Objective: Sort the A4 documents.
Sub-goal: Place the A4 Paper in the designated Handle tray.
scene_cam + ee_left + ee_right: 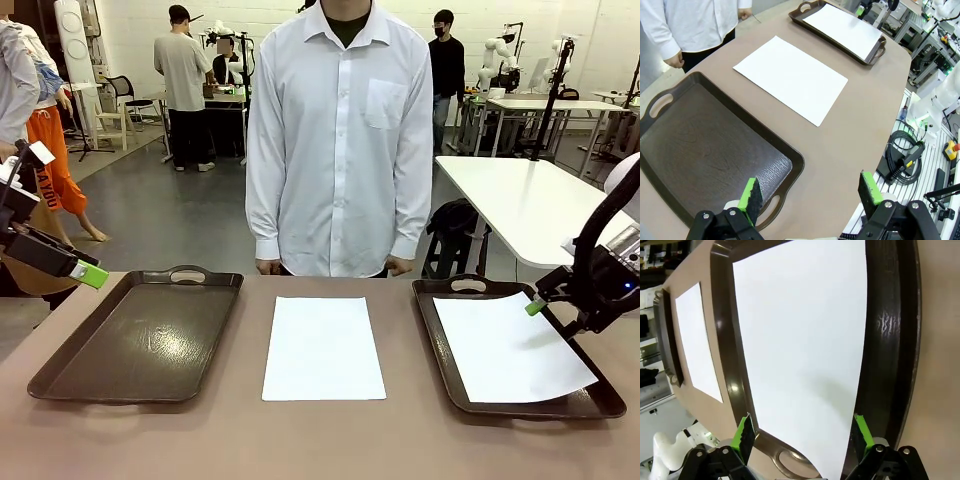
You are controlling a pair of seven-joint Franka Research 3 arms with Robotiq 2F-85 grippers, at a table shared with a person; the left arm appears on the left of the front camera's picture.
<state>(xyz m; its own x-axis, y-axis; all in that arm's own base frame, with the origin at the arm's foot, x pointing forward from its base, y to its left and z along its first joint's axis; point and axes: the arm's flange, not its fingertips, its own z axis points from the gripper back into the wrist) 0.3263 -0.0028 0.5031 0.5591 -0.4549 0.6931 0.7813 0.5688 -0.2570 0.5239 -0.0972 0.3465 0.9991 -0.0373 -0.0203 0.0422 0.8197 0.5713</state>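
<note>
One white A4 document (323, 347) lies flat on the table's middle, also seen in the left wrist view (790, 77) and the right wrist view (697, 340). A second A4 document (505, 345) rests in the right dark brown tray (440, 340), slightly skewed, with one edge raised at the tray's near rim. My right gripper (540, 303) hovers open just above that sheet's right side (801, 432), nothing between its fingers. My left gripper (92, 272) hangs open above the left tray's far-left corner (810, 192), holding nothing.
The left tray (60, 375) holds nothing (705, 150). A person in a white shirt (340, 140) stands at the far edge, hands down by the table. Cables and a pendant (905, 157) lie on the white metal frame beyond the table's edge.
</note>
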